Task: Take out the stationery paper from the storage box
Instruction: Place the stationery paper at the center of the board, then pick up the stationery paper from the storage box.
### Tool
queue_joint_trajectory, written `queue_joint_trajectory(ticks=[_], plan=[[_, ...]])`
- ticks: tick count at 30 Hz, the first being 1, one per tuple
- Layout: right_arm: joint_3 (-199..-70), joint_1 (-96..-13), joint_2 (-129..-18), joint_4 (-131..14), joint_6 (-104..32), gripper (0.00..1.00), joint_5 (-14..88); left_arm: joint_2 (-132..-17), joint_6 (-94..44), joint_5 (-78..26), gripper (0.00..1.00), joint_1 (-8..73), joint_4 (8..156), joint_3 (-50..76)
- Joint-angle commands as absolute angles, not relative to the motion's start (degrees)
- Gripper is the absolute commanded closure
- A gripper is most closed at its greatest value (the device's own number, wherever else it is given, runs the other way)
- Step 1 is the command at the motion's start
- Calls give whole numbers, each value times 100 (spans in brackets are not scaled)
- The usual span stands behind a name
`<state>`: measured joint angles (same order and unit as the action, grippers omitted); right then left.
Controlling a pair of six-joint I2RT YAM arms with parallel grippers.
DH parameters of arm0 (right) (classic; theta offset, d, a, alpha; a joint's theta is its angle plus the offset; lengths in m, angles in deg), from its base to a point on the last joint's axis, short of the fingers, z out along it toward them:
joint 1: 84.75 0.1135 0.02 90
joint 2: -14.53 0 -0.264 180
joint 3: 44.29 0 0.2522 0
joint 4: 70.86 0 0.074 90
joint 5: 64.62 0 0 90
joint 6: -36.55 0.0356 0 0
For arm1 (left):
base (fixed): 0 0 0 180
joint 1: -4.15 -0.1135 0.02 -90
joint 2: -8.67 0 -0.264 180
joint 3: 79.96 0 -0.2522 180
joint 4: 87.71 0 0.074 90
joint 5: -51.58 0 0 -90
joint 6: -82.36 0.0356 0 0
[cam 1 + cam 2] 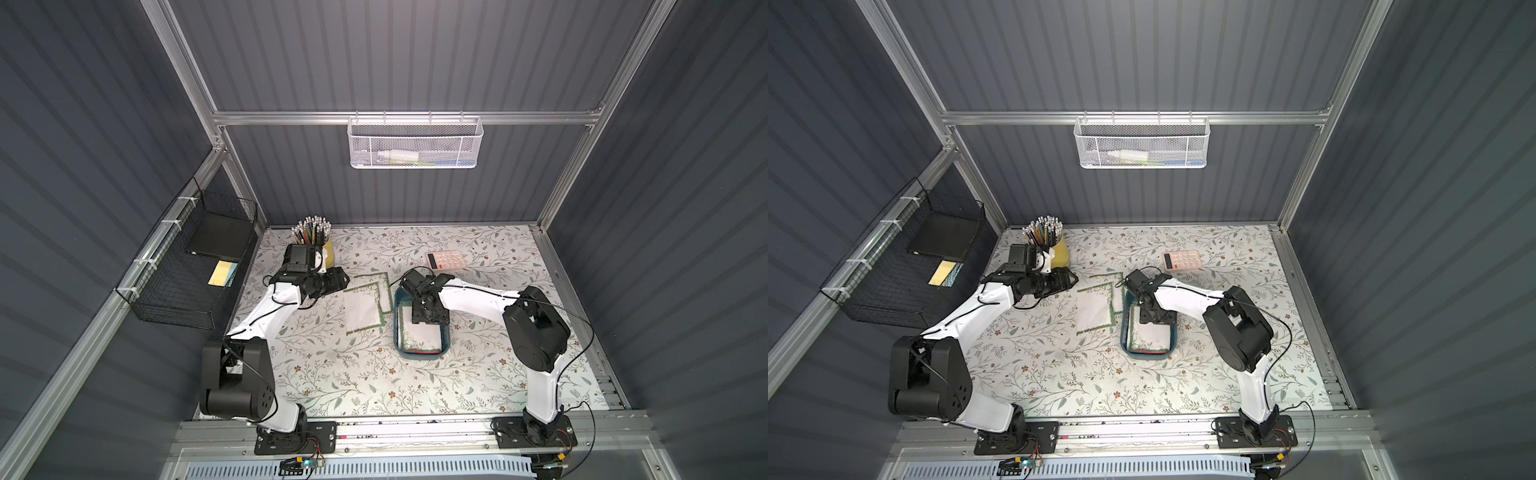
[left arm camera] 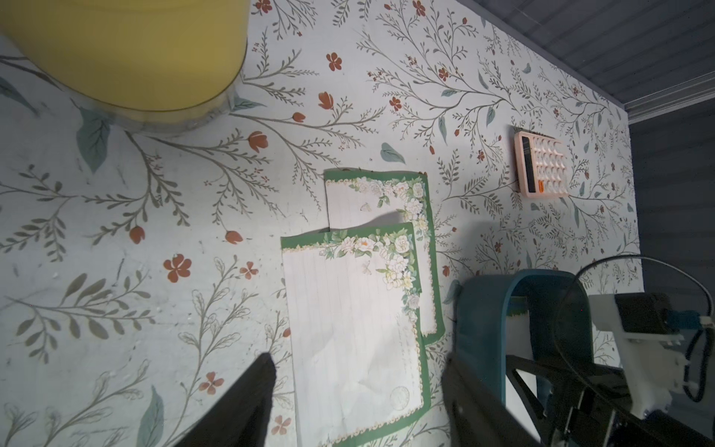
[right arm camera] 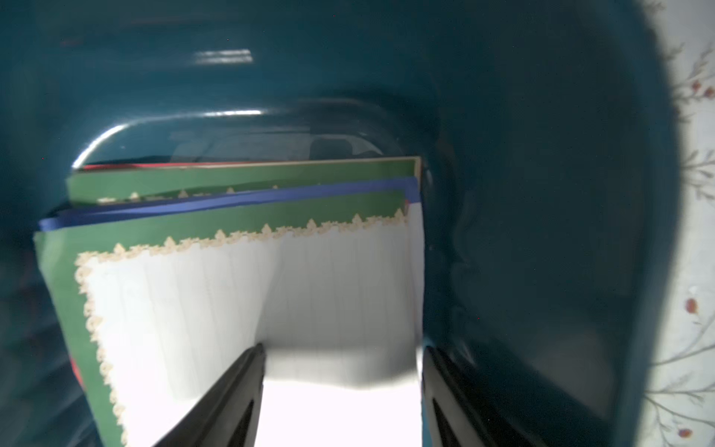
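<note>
Although down inside storage box [image 3: 541,193], pinching nothing with right gripper [image 3: 343,348]: spread wide, straddling top sheet of stationery paper [image 3: 193,309]. Can't tell whether fingertips [image 3: 247,375] touch it. Seeing a shadow across that sheet between them.

Same for left gripper [image 2: 358,358]: spread wide, empty, hovering over two loose sheets [image 2: 348,309]. Lying flat on table mat [image 2: 154,302] just beside box, overlapping, one partly under the other.

Counting more paper stacked under top sheet in box: green, blue and red edges, plus a tan edge at the end. Finding box mid-table in both top views; losing its far half behind right arm [image 1: 469,297].

Around:
- calculator [image 1: 445,260] beyond box, apart from it
- yellow cup [image 1: 329,254] of pencils [image 1: 312,230] right behind left wrist
- black wire basket [image 1: 187,291] on left wall, yellow pad [image 1: 219,273] inside
- white mesh basket [image 1: 415,143] hung on back rail

Materials:
- box: glossy dark teal plastic, shallow, rounded corners
- sheets: thin lined paper, green border, cream scalloped trim, white flowers at one corner
- mat: printed floral, scuffed
- calculator: pink, pale round keys
</note>
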<state>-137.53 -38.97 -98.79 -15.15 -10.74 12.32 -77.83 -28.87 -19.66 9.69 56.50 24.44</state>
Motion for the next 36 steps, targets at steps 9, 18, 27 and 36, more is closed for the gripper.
queue_joint_trajectory(ticks=[9, 18, 27, 36], plan=[[-13203, -3974, -9871, -2028, -828, 31, 1826, -7672, -2912, -1961, 29, 972, 5455, 2573], [-13164, -3975, -9754, -1972, -859, 47, 1744, -7744, -2937, -1918, 30, 972, 5566, 2657], [-13568, -3964, -9669, -1505, -1000, 61, 1425, -7808, -3009, -1862, 30, 977, 5673, 2703], [-13941, -3967, -9335, -1288, -1074, 61, 1115, -7851, -3067, -1742, 30, 977, 5742, 2663]])
